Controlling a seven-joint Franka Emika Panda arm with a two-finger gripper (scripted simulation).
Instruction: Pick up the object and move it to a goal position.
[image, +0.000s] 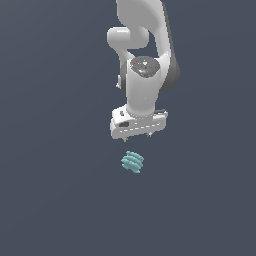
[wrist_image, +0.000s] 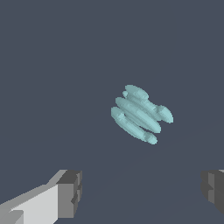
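Your arm (image: 145, 55) hangs over the plain dark desk (image: 50, 200), wrist pointing down, with the hand (image: 137, 136) above the object and not touching it. Its fingers (wrist_image: 70, 192) stand wide apart, holding nothing. The object (image: 132, 162), a small teal ribbed lump, lies on the desk just below the hand. Nothing is grasped yet: you have the descent, grip, lift and carry left, and no goal marker shows.

Flat dark slate-blue ground (image: 50, 200) filling both views, lying bare and featureless, lighting falling evenly, no walls, furniture or windows showing
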